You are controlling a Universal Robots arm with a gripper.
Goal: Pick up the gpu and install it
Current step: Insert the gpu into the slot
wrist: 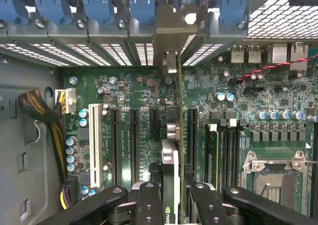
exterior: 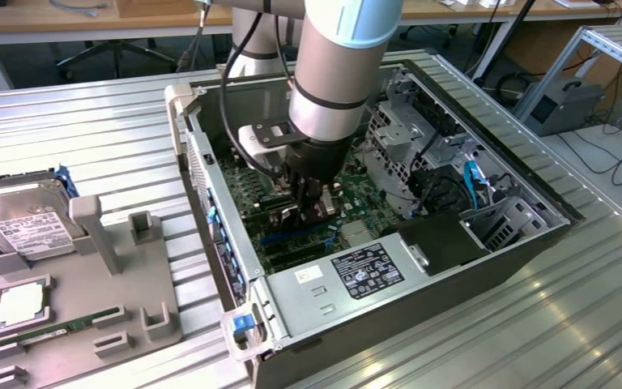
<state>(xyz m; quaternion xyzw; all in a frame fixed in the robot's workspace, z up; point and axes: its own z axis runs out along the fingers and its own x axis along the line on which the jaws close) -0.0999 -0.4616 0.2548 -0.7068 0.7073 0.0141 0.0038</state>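
Ribbed metal table point(exterior: 74, 121), biggest thing here, carries the open computer case point(exterior: 452, 267) lying on its side. My arm point(exterior: 338, 57) reaches straight down into it. On the exterior view's left sits a grey parts tray point(exterior: 84, 324) with a hard drive point(exterior: 19, 219) and a memory stick point(exterior: 46, 334), both untouched.

Inside the case is the green motherboard point(wrist: 134, 91), with long expansion slots side by side. The gpu point(wrist: 170, 160) stands edge-on above the board, in line with one of those slots. Its silvery bracket point(wrist: 171, 36) is up against the slotted rear wall. I can't tell whether the edge connector is seated.

The gripper point(wrist: 176, 197) straddles the card, its dark fingers point(wrist: 149, 205) clamped on the two flat faces near the end away from the bracket.

Handling, my read: light, thin, stiff board. It's fragile at the components and contacts, and smooth enough to slip if it tilts. Best hold is flat on both faces or the cooler shroud, away from the connector edge and kept square to the slot.
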